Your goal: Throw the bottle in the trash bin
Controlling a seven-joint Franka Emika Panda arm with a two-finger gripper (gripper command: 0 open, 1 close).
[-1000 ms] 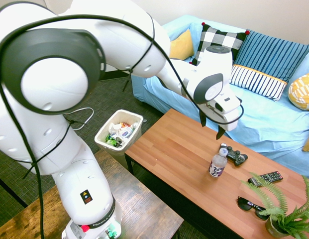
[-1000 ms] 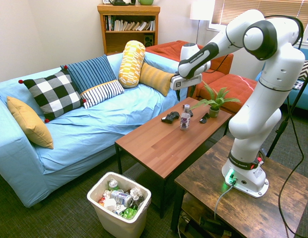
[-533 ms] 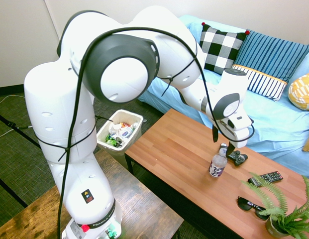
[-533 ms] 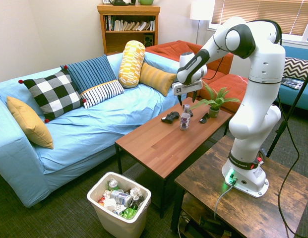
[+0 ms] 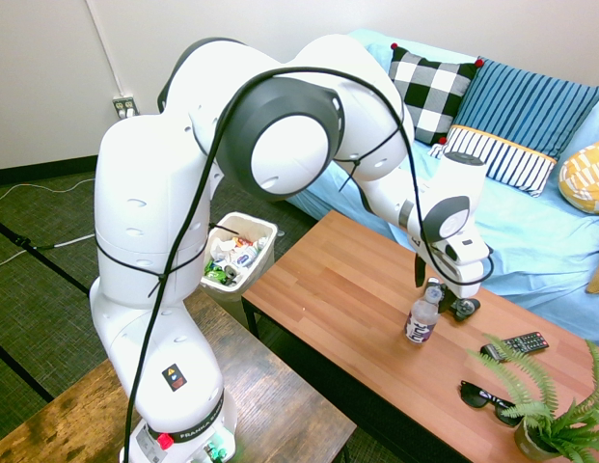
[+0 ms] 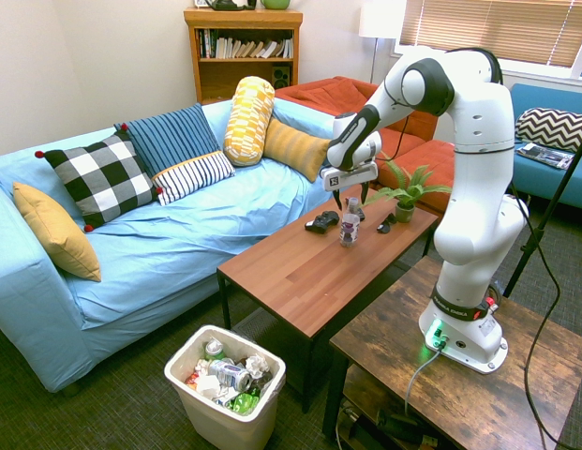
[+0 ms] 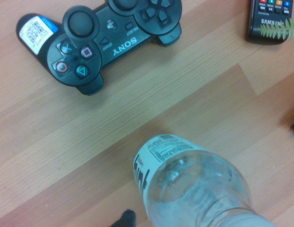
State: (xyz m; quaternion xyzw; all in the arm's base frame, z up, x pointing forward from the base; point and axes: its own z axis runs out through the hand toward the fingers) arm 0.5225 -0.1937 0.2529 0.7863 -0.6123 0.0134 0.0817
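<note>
"Count first, quick. What was out there, seen from the first exterior camera's side?"

"One bottle [image 5: 422,321], clear, white cap, upright on the coffee table [image 5: 328,280]. One game controller [image 5: 464,308], black, just beyond it on the far side and a bit right. One remote [image 5: 524,344], farther right. One pair of sunglasses [image 5: 489,400], right and nearer. One potted plant [image 5: 550,410], at the right end of the table."

"Bins?"

"One trash bin [image 5: 269,253], off the table's left end. Mixed rubbish in it, too jumbled for me to count."

"Sofas and pillows?"

"One blue sofa [image 6: 169,253] along the far side of the table. One checkered pillow [image 6: 104,180] on it, plus one yellow patterned bolster [image 6: 248,122]. One red sofa [image 6: 417,141] past the plant, seen from the other camera."

"And the claw [image 6: 350,202]?"

"One. Released, two dark fingers spread apart, nothing gripped. It pointed down over the table."

"Where was the bottle from it?"

"Low and close, down by the fingertips, slightly to the near side. The bottle's top partly covered the fingers in my view. Couldn't tell whether they touched."

"So not in the bin?"

"No, it stood on the table, right of the bin and well apart from it. Label side up close read 'hint'."
</note>
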